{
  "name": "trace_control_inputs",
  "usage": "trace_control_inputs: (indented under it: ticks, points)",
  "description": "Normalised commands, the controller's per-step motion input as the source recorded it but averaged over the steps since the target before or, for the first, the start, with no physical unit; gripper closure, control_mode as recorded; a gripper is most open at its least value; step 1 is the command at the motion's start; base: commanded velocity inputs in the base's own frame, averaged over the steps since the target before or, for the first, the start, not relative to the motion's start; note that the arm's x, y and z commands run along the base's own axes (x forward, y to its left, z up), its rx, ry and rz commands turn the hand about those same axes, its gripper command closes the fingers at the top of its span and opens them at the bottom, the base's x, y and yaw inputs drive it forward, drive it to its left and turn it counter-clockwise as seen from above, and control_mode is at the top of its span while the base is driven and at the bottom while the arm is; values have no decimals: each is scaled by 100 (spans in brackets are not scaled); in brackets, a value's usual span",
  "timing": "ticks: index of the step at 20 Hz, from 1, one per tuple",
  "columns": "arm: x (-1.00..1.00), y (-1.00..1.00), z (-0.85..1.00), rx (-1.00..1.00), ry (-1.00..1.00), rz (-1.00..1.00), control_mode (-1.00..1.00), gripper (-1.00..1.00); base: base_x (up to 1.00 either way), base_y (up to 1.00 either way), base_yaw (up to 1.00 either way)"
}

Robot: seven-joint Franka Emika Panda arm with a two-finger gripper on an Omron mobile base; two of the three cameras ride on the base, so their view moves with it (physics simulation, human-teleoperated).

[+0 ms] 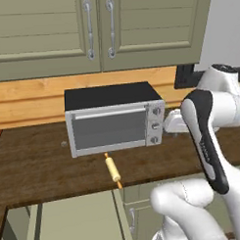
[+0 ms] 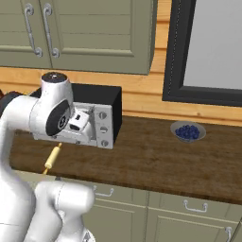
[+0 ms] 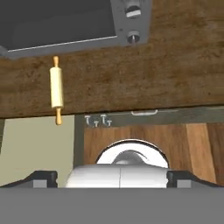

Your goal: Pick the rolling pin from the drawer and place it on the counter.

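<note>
Pin (image 1: 113, 169) is lying on the desk (image 1: 40, 169), placing looking done; pincer state I cannot tell; only retreating remaining

Pale-yellow rolling pin (image 1: 113, 170), dark wood-grain counter (image 1: 40, 169)

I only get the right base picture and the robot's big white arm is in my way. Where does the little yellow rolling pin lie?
Observer: The rolling pin lies on the counter, just in front of the toaster oven, one peg poking past the counter's front edge.
Operator: Is the drawer open?
Observer: Yes. The drawer stands pulled out below the counter edge, pale inside.
Operator: Is the robot holding the pin?
Observer: No. In the hand view the rolling pin lies by itself, well away from the finger tips.
</note>
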Motion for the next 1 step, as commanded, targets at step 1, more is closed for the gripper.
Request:
trace_control_inputs:
  ticks: [1]
  points:
    - [-71,0,59,0,-15,0,-100,-100,0,0,0]
